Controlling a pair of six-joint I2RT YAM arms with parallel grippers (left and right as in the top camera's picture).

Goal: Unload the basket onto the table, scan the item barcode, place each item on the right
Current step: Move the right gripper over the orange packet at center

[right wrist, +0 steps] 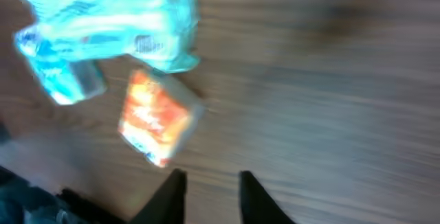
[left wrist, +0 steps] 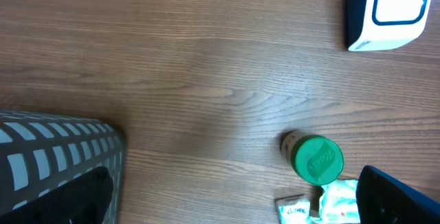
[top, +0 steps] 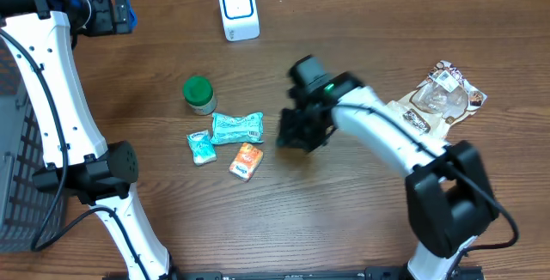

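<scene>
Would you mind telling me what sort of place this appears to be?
Likely a lab tabletop staged as a checkout: a white barcode scanner, small packets and a grey basket.

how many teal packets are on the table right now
2. The larger teal packet lies just beside the green-lidded jar; the smaller teal packet sits by its left end. The right arm covers some table, so another could be hidden.

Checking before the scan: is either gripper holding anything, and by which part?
Nothing is held. The right gripper has only table between its jaws, short of the orange packet; the left gripper is empty too.
</scene>
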